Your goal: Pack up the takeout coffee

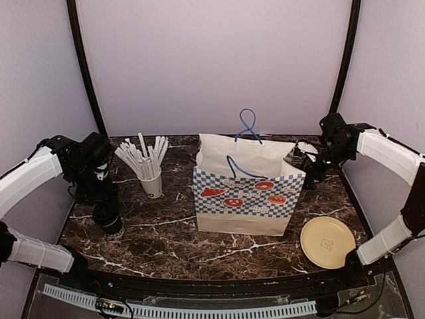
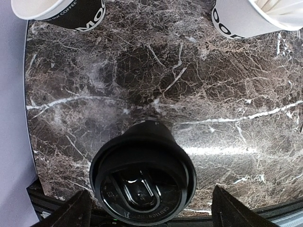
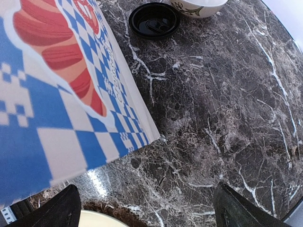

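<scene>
Standing upright at the near-left corner of the marble table [image 1: 166, 232], lidded black cup [image 2: 142, 184] is sitting beneath the fingers of the left gripper [image 2: 150, 191], jaws spread wide. Right gripper [image 3: 147, 188] is hovering beside the checkered paper bag [image 1: 242, 199], jaws apart, empty.

- Bag [image 3: 57, 94] stands on the dark surface [image 3: 213, 118].
- Beyond the bag lies a black lid [image 3: 154, 20], a bowl [image 3: 199, 5] just beside it.
- Fingers [image 3: 57, 210] are spread wide.

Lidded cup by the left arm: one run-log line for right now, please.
left gripper: open, above lidded cup on table | right gripper: open, empty, beside paper bag | cup: not yet bagged
</scene>
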You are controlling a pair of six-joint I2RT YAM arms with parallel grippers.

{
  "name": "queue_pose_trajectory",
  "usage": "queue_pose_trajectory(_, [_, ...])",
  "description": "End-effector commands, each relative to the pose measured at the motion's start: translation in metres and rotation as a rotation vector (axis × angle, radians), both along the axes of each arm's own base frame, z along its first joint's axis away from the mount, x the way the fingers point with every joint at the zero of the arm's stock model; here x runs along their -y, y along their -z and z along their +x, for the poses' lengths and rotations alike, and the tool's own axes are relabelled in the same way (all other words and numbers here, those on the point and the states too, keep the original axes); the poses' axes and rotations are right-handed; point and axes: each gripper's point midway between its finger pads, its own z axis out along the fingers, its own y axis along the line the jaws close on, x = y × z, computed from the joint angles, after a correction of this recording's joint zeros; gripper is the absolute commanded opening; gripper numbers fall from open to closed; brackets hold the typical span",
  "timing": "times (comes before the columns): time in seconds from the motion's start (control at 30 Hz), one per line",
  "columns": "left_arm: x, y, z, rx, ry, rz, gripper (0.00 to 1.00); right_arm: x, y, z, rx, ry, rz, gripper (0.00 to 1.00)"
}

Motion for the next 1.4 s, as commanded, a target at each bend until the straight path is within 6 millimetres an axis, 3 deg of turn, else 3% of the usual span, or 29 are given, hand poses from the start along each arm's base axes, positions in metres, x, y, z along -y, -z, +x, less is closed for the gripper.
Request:
queue_pose_trajectory(0.0, [-0.008,0.007,-0.014,-0.029,-0.025,0.004,0.90,-0.001,0.001,-0.004,-0.014,-0.015,0.014,0.98])
queue_pose_trajectory(0.3, [-0.016,0.020,-0.019,-0.043,-0.041,0.027,0.89,-0.001,0.002,-0.009,-0.032,-0.017,0.014,0.99])
queue_pose_trajectory(0.57, [-0.008,0.030,-0.014,-0.043,-0.010,-0.014,0.80,0.000,0.003,-0.012,-0.041,-0.012,0.015,0.99])
queue_pose_trajectory(0.77, [-0.005,0.024,-0.009,-0.024,0.004,-0.027,0.72,0.000,0.002,-0.013,-0.046,-0.009,0.016,0.98])
queue_pose_trajectory(0.87, [-0.003,0.007,-0.011,-0.013,0.013,-0.048,0.69,-0.001,-0.001,-0.014,-0.048,-0.010,0.018,0.98])
queue_pose_trajectory(0.93, [0.010,-0.009,-0.011,0.012,0.052,-0.117,0.66,-0.001,-0.003,-0.014,-0.051,-0.010,0.021,0.98])
queue_pose_trajectory(1.1, [0.061,-0.054,-0.017,0.080,0.269,-0.281,0.63,0.005,-0.011,-0.012,-0.049,0.007,-0.015,0.99])
queue_pose_trajectory(1.23, [0.105,-0.065,-0.024,0.089,0.442,-0.313,0.63,0.019,-0.012,-0.009,-0.037,0.047,-0.075,0.99])
queue_pose_trajectory(1.37, [0.166,-0.070,-0.040,0.105,0.676,-0.320,0.62,0.044,-0.001,-0.012,-0.071,0.132,-0.124,0.99])
